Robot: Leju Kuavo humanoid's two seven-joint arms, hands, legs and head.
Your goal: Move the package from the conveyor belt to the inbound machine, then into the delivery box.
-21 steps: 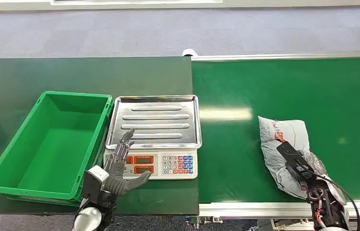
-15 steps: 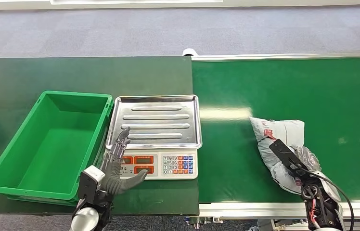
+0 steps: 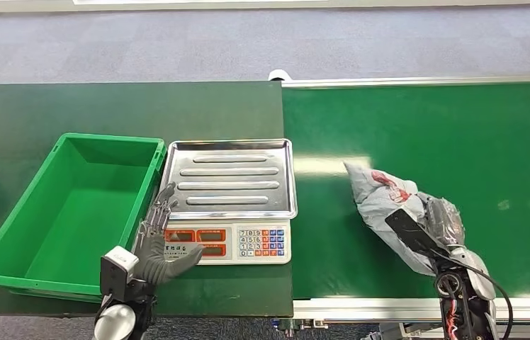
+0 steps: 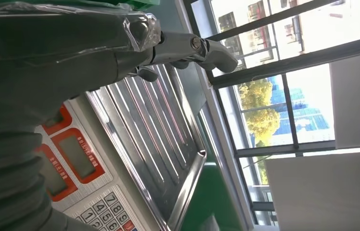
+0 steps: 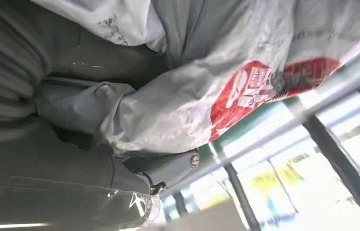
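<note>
My right robot hand point(image 3: 438, 230) is clamped on the grey package point(image 3: 382, 198) over the conveyor belt point(image 3: 475, 142), my left robot hand point(image 3: 154, 244) spread empty; next I judge a carry leftward onto the scale tray point(image 3: 230, 177).

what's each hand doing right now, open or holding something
Left hand: open, fingers spread above the front of the white electronic scale, holding nothing.
Right hand: holds the crumpled grey plastic package.
</note>
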